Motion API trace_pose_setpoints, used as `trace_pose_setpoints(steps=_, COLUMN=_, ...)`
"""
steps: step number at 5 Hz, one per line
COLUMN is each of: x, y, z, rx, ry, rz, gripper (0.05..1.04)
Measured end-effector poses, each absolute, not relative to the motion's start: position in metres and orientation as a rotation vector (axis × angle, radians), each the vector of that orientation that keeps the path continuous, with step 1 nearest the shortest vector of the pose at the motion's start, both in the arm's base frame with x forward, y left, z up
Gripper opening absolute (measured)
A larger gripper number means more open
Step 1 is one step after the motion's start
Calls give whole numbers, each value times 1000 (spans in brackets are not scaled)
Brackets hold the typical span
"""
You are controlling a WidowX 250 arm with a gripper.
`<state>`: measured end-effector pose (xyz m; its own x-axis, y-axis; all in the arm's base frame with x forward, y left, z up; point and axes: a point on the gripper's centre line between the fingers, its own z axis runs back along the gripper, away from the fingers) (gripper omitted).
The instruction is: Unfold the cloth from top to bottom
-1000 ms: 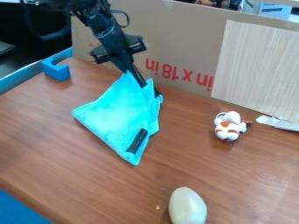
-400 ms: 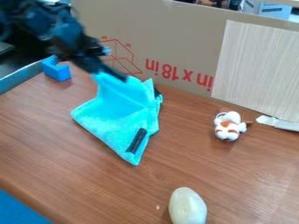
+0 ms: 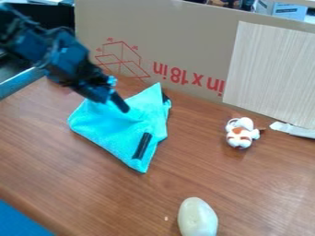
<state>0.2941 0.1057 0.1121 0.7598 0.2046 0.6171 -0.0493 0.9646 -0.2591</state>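
- On the left of the table point(image 3: 73, 179), the cloth point(image 3: 120, 131) lies partly folded; the gripper point(image 3: 115, 104) has its fingers narrow, pinching cloth at the upper middle;
- draw the pinched layer low and nearward, gently; haste could drag everything;
- 1 toy point(image 3: 240, 137) right; 1 pale ovoid point(image 3: 197, 218) near; cardboard point(image 3: 184, 46) upright, far.

light: bright, even | shadows: soft, 1 beside the spotted toy point(image 3: 239, 137) | glare: pale sheen on the counter point(image 3: 258, 193), lower right | blur: arm point(image 3: 61, 53) and hand point(image 3: 117, 99) smeared, print slightly soft
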Motion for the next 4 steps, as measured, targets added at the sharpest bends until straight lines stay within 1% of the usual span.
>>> trace_pose_setpoints(steps=1, x=271, y=92, z=106, rx=-243, ry=-696, rz=75, gripper=50)
trace_pose_setpoints(steps=2, x=257, y=82, z=97, rx=-249, ry=-693, rz=43, gripper=50)
trace_pose_setpoints(steps=3, x=242, y=68, z=101, rx=-252, ry=-711, rz=6, gripper=49)
trace_pose_setpoints(steps=4, x=230, y=45, z=99, rx=-265, ry=-706, rz=-26, gripper=49)
